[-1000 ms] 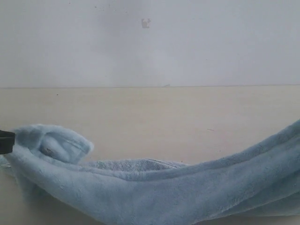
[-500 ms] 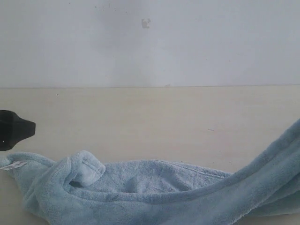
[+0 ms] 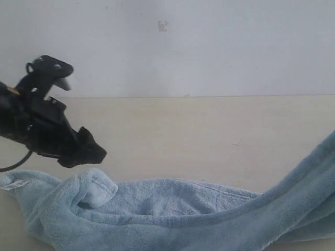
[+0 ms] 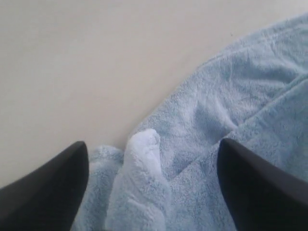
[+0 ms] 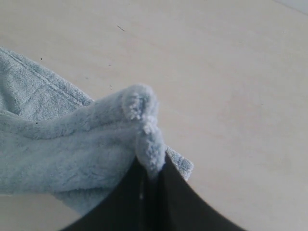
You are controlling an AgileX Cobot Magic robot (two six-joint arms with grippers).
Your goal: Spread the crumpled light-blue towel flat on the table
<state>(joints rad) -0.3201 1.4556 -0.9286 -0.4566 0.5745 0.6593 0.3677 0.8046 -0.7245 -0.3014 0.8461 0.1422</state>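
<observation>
Where the towel lies bunched along the near edge of the bench, its right end rises, clamped in the right pincer. Its white label marks the left tip. Just behind, the left pincer hovers above the folded corner, jaws wide apart.
</observation>
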